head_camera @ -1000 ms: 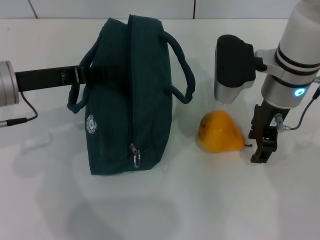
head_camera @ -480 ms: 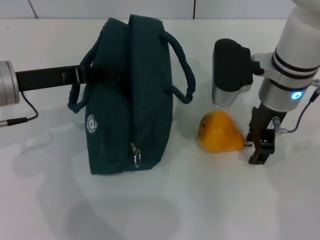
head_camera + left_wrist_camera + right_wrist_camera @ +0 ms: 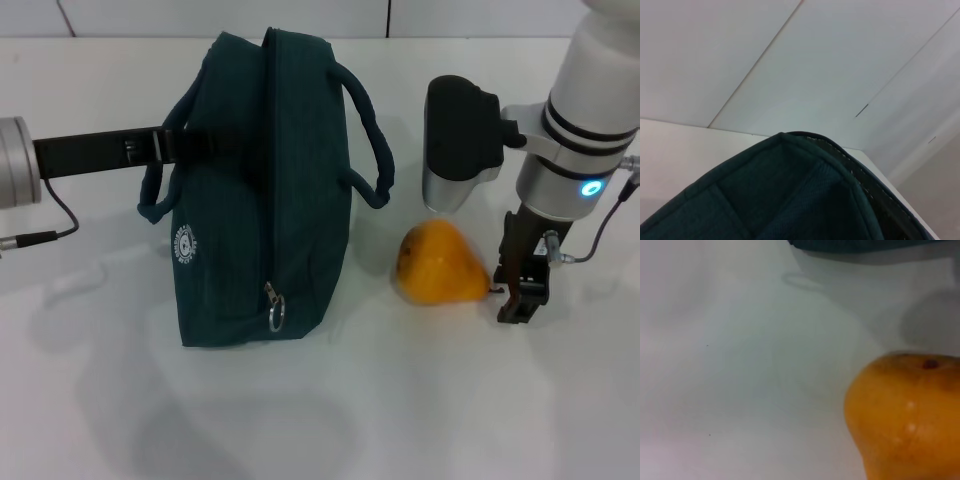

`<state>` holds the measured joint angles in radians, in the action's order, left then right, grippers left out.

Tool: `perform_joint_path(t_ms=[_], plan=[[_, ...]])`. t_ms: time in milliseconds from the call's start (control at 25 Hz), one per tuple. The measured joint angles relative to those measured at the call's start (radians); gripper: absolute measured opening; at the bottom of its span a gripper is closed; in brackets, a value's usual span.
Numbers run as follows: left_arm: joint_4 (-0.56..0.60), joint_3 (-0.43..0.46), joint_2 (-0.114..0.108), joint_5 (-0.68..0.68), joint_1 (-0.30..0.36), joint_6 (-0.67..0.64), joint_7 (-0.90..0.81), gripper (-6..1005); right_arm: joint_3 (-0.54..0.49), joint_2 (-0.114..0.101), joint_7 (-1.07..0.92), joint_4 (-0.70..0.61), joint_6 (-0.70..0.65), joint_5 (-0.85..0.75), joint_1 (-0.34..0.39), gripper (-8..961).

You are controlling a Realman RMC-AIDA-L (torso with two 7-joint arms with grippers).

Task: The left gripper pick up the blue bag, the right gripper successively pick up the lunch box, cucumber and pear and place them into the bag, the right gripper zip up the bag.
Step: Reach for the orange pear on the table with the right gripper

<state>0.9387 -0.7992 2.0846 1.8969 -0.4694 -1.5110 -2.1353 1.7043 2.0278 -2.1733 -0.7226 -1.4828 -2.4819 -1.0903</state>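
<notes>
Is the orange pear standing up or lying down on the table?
Lying down. In the head view the pear rests on its side on the white table, stem pointing toward the right gripper beside it.

- the head view looks forward and down from above onto the white table (image 3: 330, 420), taking in the blue bag (image 3: 262, 200), the pear (image 3: 440, 265) and both arms from a moderate way off.
- the left wrist view sits very near the blue bag (image 3: 785, 195), facing along its top edge and upward toward the pale wall panels (image 3: 790, 60) behind.
- the right wrist view lies low and close to the table (image 3: 740, 365), with the pear (image 3: 907, 415) filling one corner and a dark strip of the blue bag (image 3: 865, 245) at the far edge.
- all three views share the bag; the head and right wrist views share the pear.
</notes>
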Motion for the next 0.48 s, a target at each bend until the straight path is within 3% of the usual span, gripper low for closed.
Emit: perform_joint_path(t_ms=[480], plan=[[0.000, 0.000, 0.000, -0.004, -0.002, 0.000, 0.001, 32, 0.000, 0.000, 0.000, 0.024, 0.023, -0.008, -0.016, 486]])
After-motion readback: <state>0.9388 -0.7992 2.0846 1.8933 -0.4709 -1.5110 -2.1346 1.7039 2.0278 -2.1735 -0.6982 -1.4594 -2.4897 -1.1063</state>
